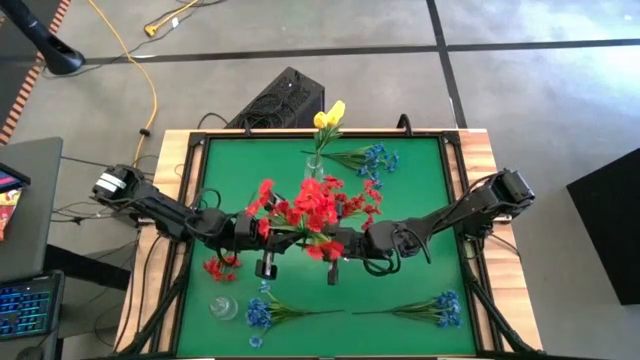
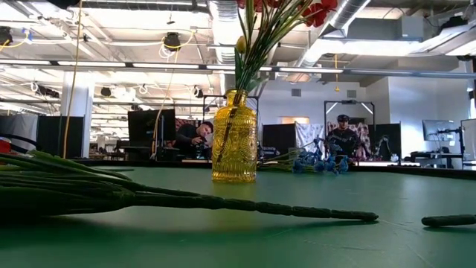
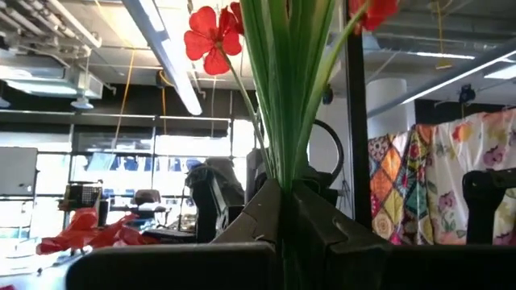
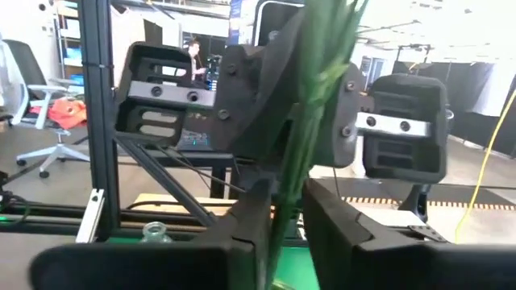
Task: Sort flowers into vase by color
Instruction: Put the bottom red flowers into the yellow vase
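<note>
Red flowers: high view, tabletop centre, both my fingers clamped on the stems, left fingers from 9 o'clock, right fingers from 3. Blue flowers at 5 o'clock. Low view: yellow vase holding stems. Wrist views: green stems pinched.

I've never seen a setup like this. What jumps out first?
The big bunch of red flowers at mid-table, with the left gripper and right gripper both clamped on its green stems. Behind it, a yellow flower stands in a clear vase at the far edge, and blue sprays lie along the near edge.
</note>
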